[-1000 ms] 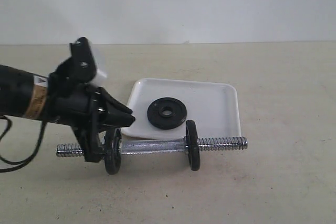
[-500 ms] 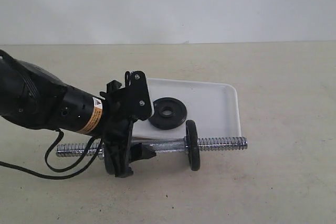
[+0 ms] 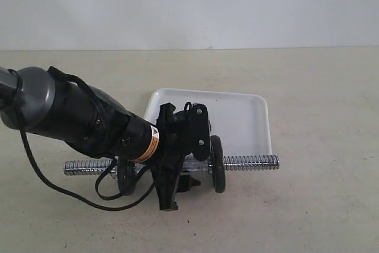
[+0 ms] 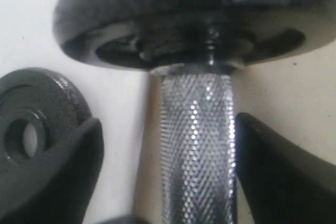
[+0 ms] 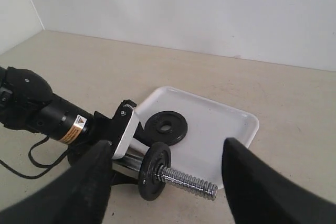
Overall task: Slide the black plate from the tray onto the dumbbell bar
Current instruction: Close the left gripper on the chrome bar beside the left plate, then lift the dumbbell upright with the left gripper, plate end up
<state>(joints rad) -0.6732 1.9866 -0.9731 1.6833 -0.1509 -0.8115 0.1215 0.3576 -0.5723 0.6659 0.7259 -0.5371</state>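
Observation:
The black plate lies flat on the white tray; it also shows in the left wrist view. In the exterior view my left arm hides it. The dumbbell bar lies in front of the tray, with one black disc mounted near its right end and another near its left. My left gripper is open, its fingers astride the bar's knurled middle. My right gripper hangs open and empty, well away from the bar.
A black cable loops from the left arm down onto the beige table in front of the bar. A white wall stands behind the table.
My left gripper has moved right along the bar, from the left mounted disc to the bar's middle. It now covers the black plate in the exterior view.

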